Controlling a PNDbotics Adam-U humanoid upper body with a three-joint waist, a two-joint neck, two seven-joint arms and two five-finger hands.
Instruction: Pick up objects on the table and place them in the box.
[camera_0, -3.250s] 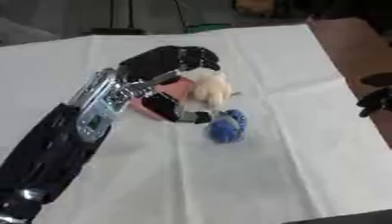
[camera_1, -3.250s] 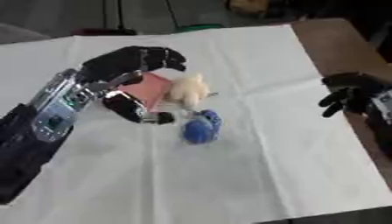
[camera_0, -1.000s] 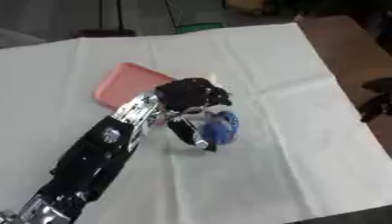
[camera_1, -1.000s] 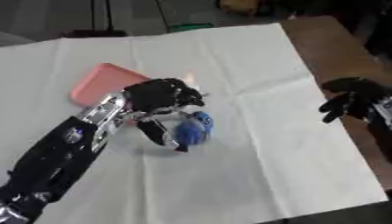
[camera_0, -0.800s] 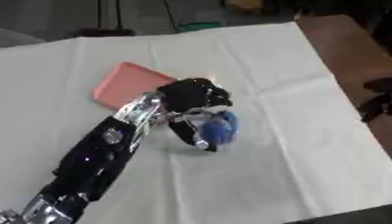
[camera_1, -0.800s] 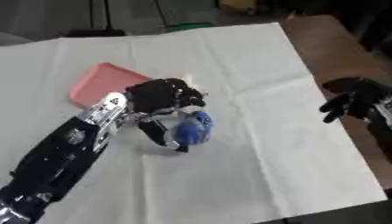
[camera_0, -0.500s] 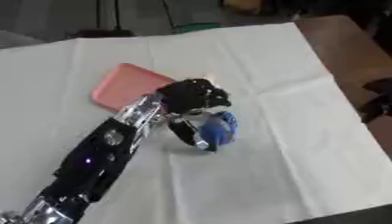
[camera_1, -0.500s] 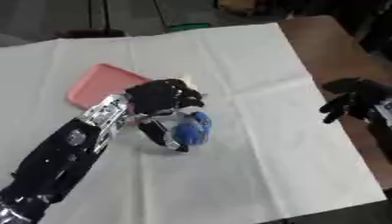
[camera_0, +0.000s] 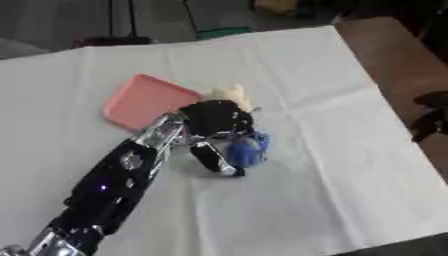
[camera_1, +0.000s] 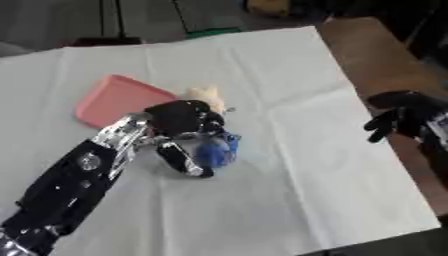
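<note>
- White cloth covers nearly the whole table, creased in long folds and slightly askew in both views; its far edge runs along a dark floor.
- Brown bare tabletop shows in a strip along the right, past the cloth's right edge.
- Dark room beyond the far edge: thin black stand legs, a small green thing on the floor and a yellowish shape at the top, too blurred to name.
- Black and silver left arm comes in from the near left corner and lies diagonally across the cloth, hiding the cloth under it.
- Pink flat rounded-corner object, tray-like, lies on the cloth left of centre, just to the far left of the left hand; its near corner is hidden by the wrist.
- Left hand is at the middle of the cloth, fingers curled down around the blue soft thing, with the thumb hooked at its near left side; the blue thing sits on the cloth on the hand's near right.
- Right hand shows at the right edge over the brown tabletop, well apart from the objects, black fingers hanging relaxed and holding nothing.
- Cream soft object lies just beyond the left hand, touching or nearly touching the pink object's right corner; its near part is hidden by the hand.
</note>
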